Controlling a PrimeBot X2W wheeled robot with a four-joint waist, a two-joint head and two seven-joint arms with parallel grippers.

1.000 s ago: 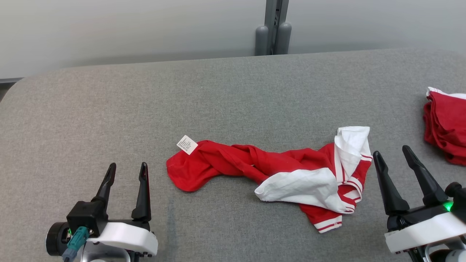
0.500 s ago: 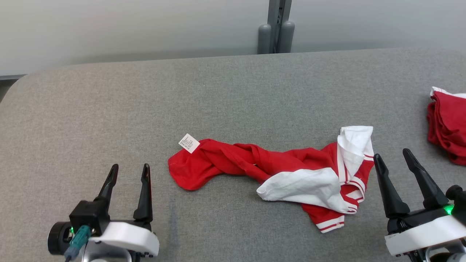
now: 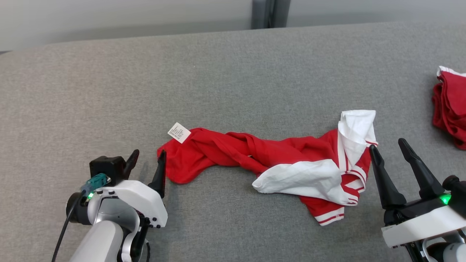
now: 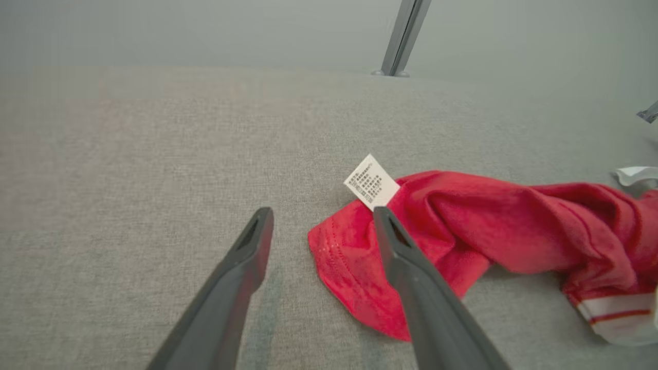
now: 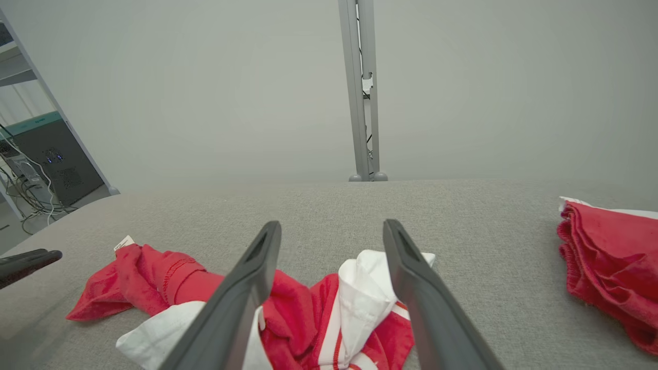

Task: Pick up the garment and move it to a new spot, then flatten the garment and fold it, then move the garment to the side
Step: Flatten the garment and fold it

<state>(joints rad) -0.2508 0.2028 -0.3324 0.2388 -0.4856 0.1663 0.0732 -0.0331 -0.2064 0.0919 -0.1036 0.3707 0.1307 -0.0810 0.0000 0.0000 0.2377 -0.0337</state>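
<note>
Garment (image 3: 218,154) crumpled on grey table (image 3: 218,72); pale wall (image 3: 109,18) behind.

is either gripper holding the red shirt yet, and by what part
Nothing is held. The left gripper and right gripper both stand open, one at each end of the shirt.

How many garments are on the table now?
2: a crumpled red-and-white garment in the middle of the table, and a red pile at its right edge, partly out of frame; it may hold several.
</note>
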